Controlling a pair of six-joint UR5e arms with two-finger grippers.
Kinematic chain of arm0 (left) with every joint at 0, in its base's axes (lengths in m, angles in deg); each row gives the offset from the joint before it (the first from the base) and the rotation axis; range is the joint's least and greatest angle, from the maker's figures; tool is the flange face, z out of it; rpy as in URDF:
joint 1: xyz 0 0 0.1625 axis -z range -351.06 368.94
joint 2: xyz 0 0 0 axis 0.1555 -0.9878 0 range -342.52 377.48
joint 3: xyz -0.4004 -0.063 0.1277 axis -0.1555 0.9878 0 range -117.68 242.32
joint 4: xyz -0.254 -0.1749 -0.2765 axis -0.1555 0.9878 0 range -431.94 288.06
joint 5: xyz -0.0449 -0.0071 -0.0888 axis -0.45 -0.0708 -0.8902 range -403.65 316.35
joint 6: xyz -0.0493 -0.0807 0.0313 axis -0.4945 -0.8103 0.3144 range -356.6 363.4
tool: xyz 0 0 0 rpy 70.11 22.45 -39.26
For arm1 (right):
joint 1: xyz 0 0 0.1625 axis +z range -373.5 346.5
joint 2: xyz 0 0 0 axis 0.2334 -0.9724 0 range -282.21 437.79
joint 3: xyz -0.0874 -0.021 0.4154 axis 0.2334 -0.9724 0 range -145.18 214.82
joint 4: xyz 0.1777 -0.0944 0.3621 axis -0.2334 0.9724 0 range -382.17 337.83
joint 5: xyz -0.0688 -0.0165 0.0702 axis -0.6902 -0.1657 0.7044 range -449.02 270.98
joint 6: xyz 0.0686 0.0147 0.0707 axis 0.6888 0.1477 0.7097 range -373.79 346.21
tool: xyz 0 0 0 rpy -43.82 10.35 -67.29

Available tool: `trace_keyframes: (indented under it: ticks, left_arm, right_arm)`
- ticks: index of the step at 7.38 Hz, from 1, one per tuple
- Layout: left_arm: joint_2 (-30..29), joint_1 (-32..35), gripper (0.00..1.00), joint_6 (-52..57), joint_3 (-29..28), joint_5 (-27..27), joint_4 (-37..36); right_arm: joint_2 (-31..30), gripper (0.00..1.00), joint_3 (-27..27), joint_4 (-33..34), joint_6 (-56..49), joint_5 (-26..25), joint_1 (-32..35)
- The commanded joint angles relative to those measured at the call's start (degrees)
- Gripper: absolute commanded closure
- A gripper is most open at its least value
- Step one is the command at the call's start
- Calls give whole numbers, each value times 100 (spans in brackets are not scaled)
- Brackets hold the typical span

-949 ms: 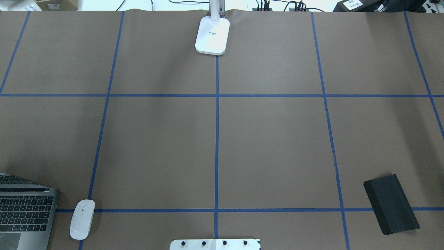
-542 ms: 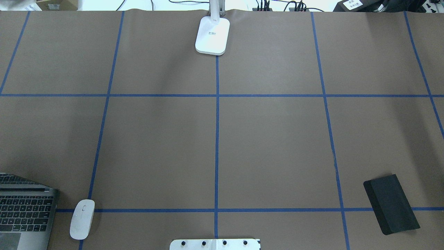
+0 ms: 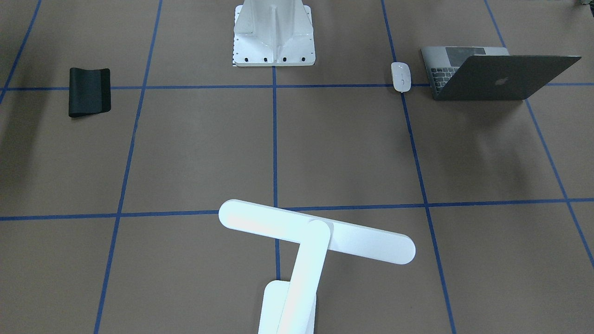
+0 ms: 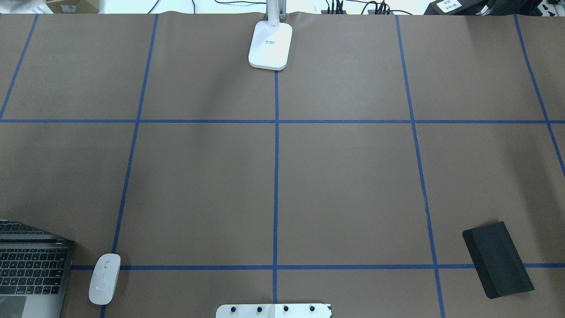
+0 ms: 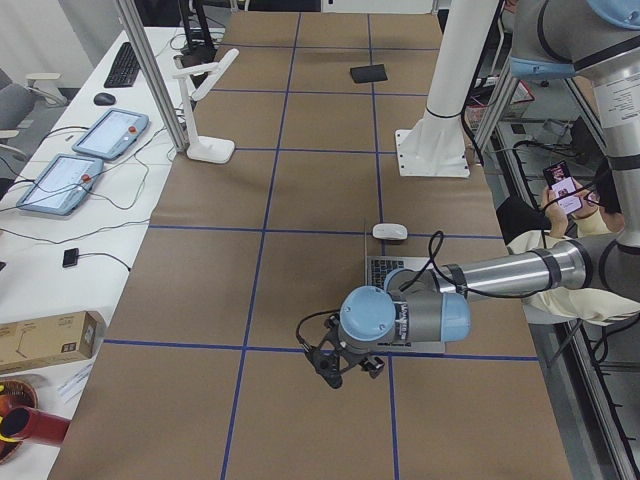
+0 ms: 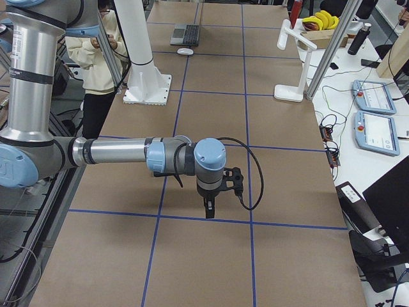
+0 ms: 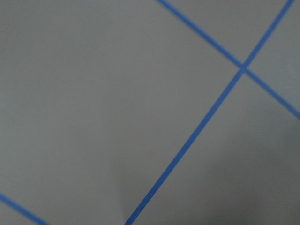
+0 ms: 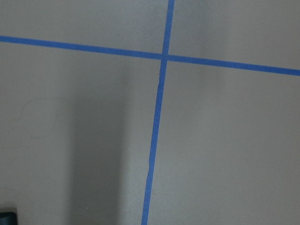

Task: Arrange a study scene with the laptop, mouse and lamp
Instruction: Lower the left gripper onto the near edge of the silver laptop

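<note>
**Laptop open at the robot's left near corner, mouse beside it, lamp across the table**

The slim space-grey metal laptop (image 3: 492, 79) stood open near the table edge closest to the robot, on its left side. Its lid leaned back, with the apple logo facing the operators' side. The black keys and dark trackpad faced the robot.

Just beside the laptop, toward the table's middle and apart from it, lay the small glossy white oval mouse (image 3: 401, 76). It rested lengthwise across a blue tape line.

The white desk lamp (image 3: 315, 236) stood well apart at the far edge. Its base sat on the centre tape line, and its slanted arm carried the long flat round-ended bar head crosswise.

A flat black mouse pad (image 3: 89, 91) lay on the robot's right side. The white ribbed bolted pedestal (image 3: 274, 32) stood between the pad and the mouse, on the brown paper-covered table (image 4: 353, 176).

The left gripper (image 5: 338, 368) hung over bare paper beyond the laptop's outer side. The right gripper (image 6: 208, 211) pointed down above a tape line. Both pairs of fingers were spread.
</note>
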Motion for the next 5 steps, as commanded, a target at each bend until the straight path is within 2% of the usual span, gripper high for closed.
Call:
trace_keyframes:
  ticks: [1,2,3,4,5]
  left_arm:
    - [346,0,1,-573,45,-248,143]
    - [337,0,8,-905,36,-292,116]
    - [311,-18,8,-1587,27,-623,264]
    - [310,-18,8,-1968,18,-879,413]
    - [310,-18,1,-2381,36,-994,528]
  right_arm:
    - [-256,0,221,-8,-16,11,6]
    - [-265,0,230,0,-25,20,6]
    - [-370,0,291,-8,-42,107,6]
    - [-423,0,318,-9,-60,134,6]
    - [-450,0,318,-9,-112,143,6]
